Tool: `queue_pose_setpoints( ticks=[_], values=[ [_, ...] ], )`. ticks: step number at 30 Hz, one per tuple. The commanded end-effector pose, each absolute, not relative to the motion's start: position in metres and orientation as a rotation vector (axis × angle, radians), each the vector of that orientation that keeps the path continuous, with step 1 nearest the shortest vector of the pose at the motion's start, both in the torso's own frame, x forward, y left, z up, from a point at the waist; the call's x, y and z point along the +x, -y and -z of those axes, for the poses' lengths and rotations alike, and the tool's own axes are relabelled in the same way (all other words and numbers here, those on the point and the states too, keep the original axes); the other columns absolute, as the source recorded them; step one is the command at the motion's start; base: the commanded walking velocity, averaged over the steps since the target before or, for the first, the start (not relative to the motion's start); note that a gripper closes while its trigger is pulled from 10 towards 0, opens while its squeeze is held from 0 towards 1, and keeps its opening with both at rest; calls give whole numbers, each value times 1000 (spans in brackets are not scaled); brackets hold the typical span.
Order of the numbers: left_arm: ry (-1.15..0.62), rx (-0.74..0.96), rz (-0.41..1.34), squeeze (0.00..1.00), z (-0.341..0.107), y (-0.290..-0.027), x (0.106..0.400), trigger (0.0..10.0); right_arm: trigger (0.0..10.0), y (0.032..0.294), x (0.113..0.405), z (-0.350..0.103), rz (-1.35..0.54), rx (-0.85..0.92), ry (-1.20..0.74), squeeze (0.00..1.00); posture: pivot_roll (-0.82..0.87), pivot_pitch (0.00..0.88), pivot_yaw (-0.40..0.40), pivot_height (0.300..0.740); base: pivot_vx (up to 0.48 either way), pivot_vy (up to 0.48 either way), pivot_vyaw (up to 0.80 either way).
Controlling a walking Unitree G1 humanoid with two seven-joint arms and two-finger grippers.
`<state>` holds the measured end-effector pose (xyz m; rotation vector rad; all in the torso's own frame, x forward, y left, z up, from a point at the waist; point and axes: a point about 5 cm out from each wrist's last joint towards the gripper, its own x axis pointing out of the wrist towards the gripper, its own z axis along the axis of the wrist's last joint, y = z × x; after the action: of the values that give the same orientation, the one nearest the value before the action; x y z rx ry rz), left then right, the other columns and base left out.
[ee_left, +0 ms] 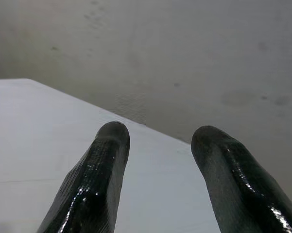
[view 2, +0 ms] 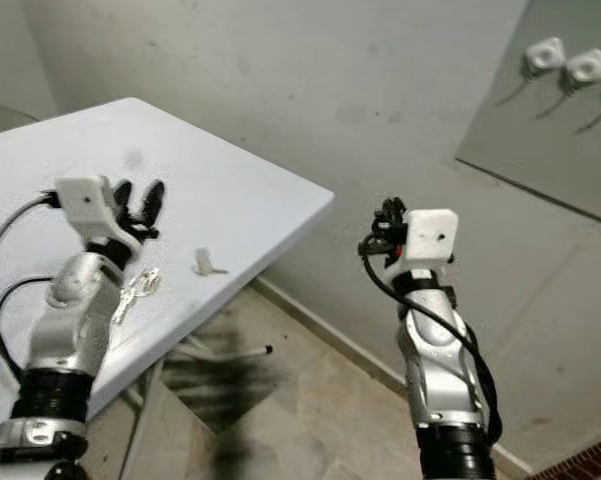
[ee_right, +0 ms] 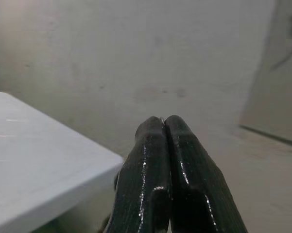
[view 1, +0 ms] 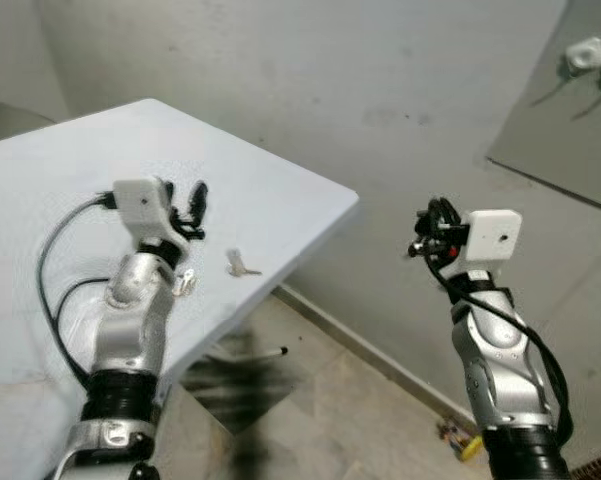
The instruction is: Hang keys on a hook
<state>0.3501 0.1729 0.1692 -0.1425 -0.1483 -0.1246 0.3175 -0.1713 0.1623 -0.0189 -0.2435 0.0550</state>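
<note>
Keys (view 1: 242, 265) lie on white table (view 1: 280, 190); left hand (view 1: 194, 199) wide (right hand (ee_right: 164, 121) pinched, empty).

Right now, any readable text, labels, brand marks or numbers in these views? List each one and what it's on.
None: no view shows any word, number or sign that can be read.
White table: plain top, no marking.
Keys on the table: too small to tell any stamp.
White hooks on the wall panel: blank.
White wrist camera housings, above the left gripper and the right gripper: no label visible.
</note>
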Motion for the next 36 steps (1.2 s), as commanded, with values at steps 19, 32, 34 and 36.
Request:
queue_pose_setpoints(
  ticks=[19,32,34,36],
  values=[
    [157,-160,135,0,-175,-173,350,10000,10000,171,319,-167,-40,-27,256,0,-85,0,-46,740,462,0,-756],
    [170,-148,147,0,-177,-170,347,10000,10000,170,317,-166,-40,-44,264,0,-83,4,-45,740,283,0,-543],
    [178,-149,142,0,-180,-168,346,10000,10000,170,317,-165,-37,-21,250,0,-84,6,-43,740,0,0,0],
    [174,-144,142,0,-181,-166,346,10000,10000,169,318,-164,-40,-23,235,0,-85,5,-42,740,0,0,0]
  ],
)
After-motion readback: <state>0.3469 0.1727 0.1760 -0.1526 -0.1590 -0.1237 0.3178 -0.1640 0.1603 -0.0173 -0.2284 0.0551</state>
